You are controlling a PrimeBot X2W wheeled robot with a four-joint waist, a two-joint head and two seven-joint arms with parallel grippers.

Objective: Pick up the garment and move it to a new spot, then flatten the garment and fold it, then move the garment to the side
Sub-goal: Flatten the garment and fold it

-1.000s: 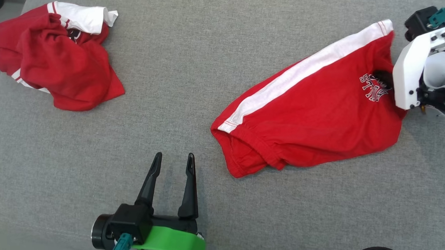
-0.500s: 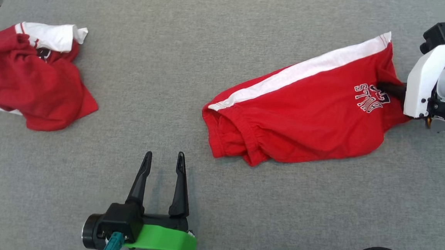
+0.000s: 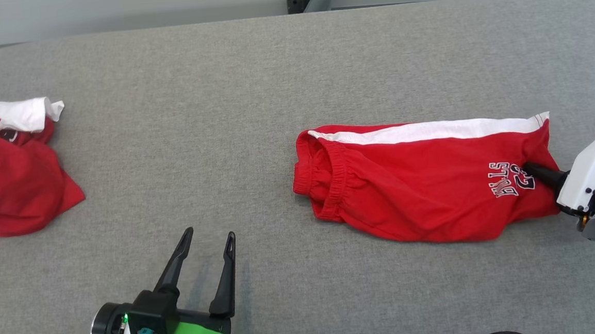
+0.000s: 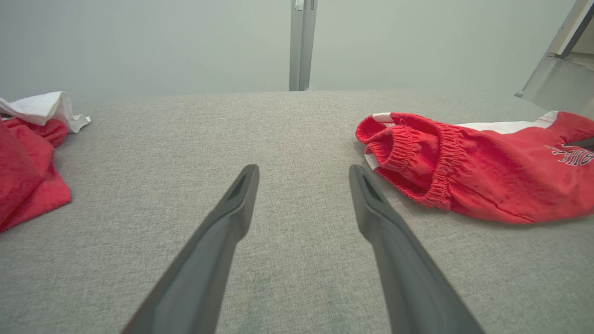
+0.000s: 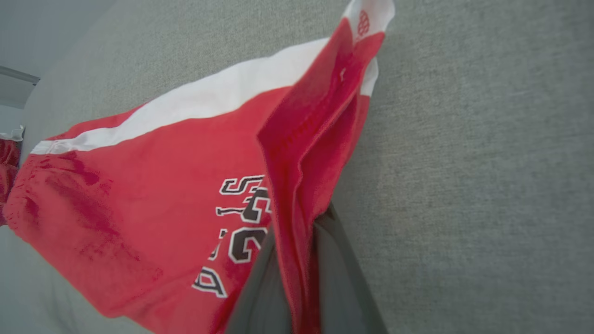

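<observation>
Currently the right gripper (image 5: 297,227) reaches in sideways, its fingers pinched on the leg hem of the red shorts (image 3: 422,185), beside the black-and-white print (image 3: 510,179). The shorts stretch away from that grip: soft knit, white side stripe (image 3: 429,130), gathered elastic waistband (image 3: 329,180) at the far end. The left gripper (image 3: 208,235) has its fingers spread, empty, near the waistband, over the grey woven surface (image 3: 272,86). A crumpled red-and-white garment (image 3: 8,174) lies well off its other side.

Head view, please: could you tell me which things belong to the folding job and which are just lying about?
Job: red shorts, pinched at the hem by the right gripper; left gripper, open over the grey table.
Lying about: crumpled red and white garment at the table's left edge.
</observation>
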